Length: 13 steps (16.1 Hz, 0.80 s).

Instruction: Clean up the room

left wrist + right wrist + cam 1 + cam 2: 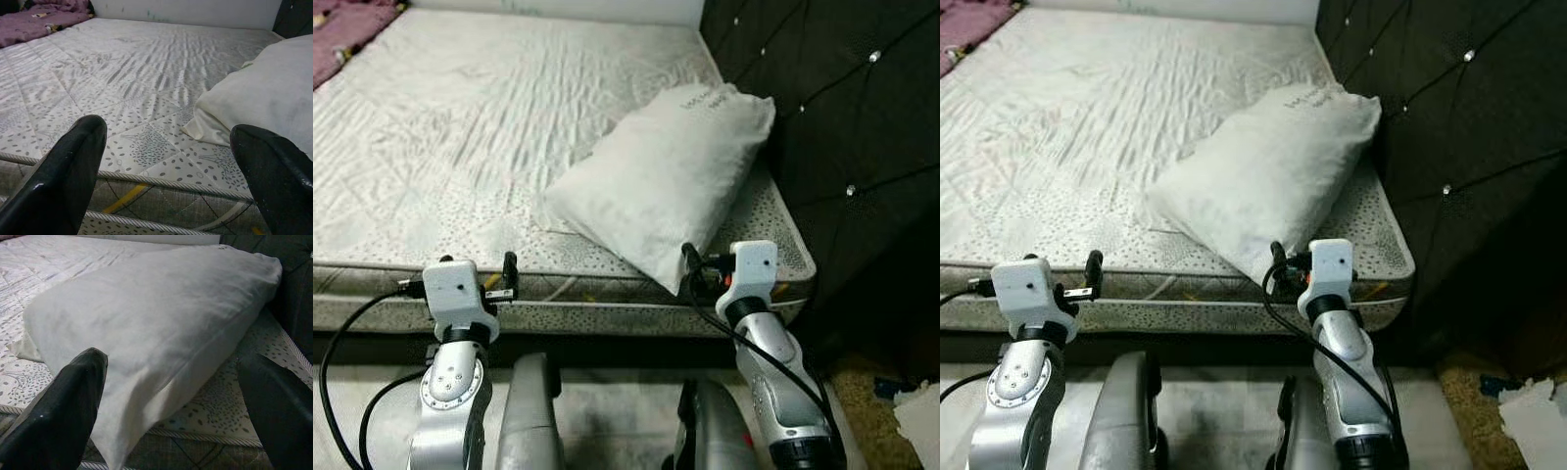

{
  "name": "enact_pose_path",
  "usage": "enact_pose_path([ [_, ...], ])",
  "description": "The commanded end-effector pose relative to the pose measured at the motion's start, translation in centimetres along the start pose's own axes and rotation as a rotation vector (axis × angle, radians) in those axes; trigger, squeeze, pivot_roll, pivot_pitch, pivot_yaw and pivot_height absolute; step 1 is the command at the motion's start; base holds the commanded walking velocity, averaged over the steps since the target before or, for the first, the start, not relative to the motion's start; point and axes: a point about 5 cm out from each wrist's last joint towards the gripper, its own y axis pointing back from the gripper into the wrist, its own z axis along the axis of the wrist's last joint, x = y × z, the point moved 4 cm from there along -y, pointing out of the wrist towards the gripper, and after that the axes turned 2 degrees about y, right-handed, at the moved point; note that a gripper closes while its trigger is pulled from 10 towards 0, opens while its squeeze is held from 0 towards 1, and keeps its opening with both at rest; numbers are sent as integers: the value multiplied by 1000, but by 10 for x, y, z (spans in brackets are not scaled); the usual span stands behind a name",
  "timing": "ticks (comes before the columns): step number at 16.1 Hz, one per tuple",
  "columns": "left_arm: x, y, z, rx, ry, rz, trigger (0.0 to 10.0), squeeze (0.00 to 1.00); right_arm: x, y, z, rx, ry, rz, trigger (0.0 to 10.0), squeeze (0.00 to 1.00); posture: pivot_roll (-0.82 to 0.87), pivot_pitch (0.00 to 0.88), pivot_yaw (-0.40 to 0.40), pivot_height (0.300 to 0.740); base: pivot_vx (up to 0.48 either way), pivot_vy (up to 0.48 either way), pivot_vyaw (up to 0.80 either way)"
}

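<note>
I'm standing at the bed (460, 127) edge. White pillow (666, 176) lies askew on the bare mattress at about 1 o'clock, far end against the dark headboard (842, 117), near corner overhanging the edge. Right hand (697, 269) spread, empty, just short of that corner. Left hand (505, 277) spread, empty, at the mattress edge around 11 o'clock. Step looks like approach-to-grasp. Next: I push the right hand forward, pinch the corner, then straighten the pillow.
</note>
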Motion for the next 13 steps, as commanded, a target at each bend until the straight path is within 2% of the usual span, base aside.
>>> enact_pose_path([
  [1, -2, -1, 2, -8, 5, -15, 10000, 0, -2, -1, 1, -4, 6, -1, 10000, 0, 75, 5, -35, 555, 469, 0, 0],
  [9, -3, -1, 1, 0, 6, -20, 10000, 0, -2, -2, 2, -7, 8, -3, 10000, 0, 74, 14, -33, 555, 453, 0, 0],
  [13, -4, -2, 1, 1, 11, -17, 10000, 0, -2, -2, 2, -7, 11, -1, 10000, 0, 72, 19, -37, 555, 62, 0, 0],
])
